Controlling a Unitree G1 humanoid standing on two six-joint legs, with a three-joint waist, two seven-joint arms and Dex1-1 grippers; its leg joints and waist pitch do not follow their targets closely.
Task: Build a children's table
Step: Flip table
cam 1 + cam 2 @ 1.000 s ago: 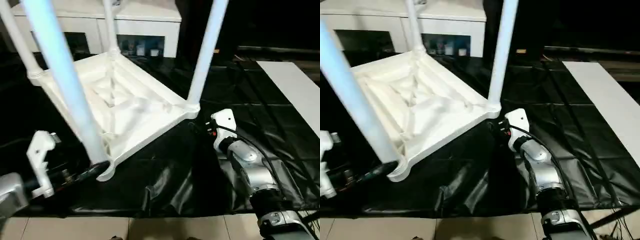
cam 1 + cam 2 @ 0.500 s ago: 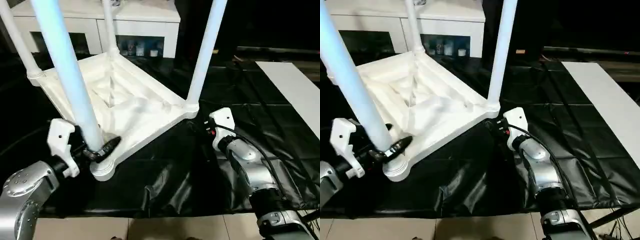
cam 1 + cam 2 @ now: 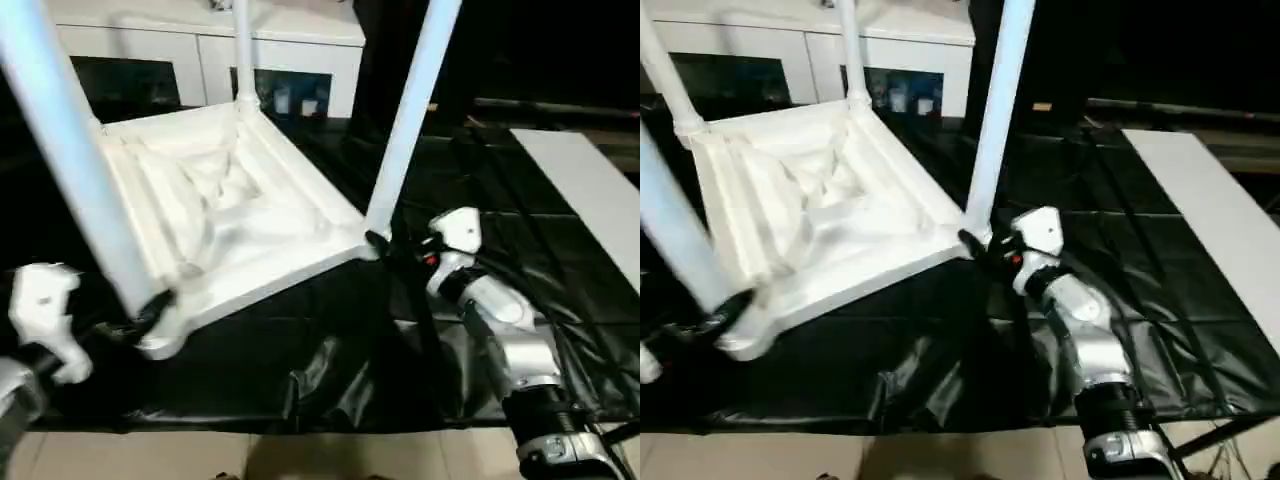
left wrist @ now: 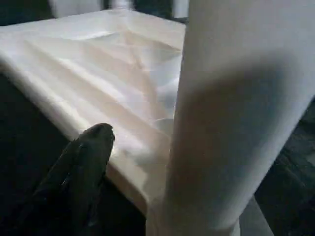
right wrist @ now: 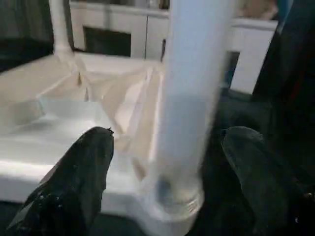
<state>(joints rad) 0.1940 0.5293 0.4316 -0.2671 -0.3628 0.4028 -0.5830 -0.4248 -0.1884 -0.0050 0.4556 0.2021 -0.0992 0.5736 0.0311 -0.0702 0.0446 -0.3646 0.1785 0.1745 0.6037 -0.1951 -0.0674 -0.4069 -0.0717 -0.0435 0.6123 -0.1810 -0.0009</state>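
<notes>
Four white tapered legs stand up from the upturned children's tabletop (image 3: 225, 215), which rests ribbed side up on the black sheet (image 3: 470, 250) spread over my worktop. My left claw (image 3: 150, 312) sits at the near left corner socket, right at the foot of the near left leg (image 3: 70, 150); its black fingers (image 4: 81, 169) stand apart, one lying beside the tabletop's rim with the leg just next to it, and I cannot tell whether they touch the leg. My right claw (image 5: 165, 162) is at the near right corner, fingers spread wide on either side of the near right leg (image 3: 995, 110), low by its socket, not pressing it. The two far legs (image 3: 850, 50) rise toward the white cabinet (image 3: 290, 55) with glass-fronted compartments behind. A white board (image 3: 1210, 210) lies on the sheet to my right.
</notes>
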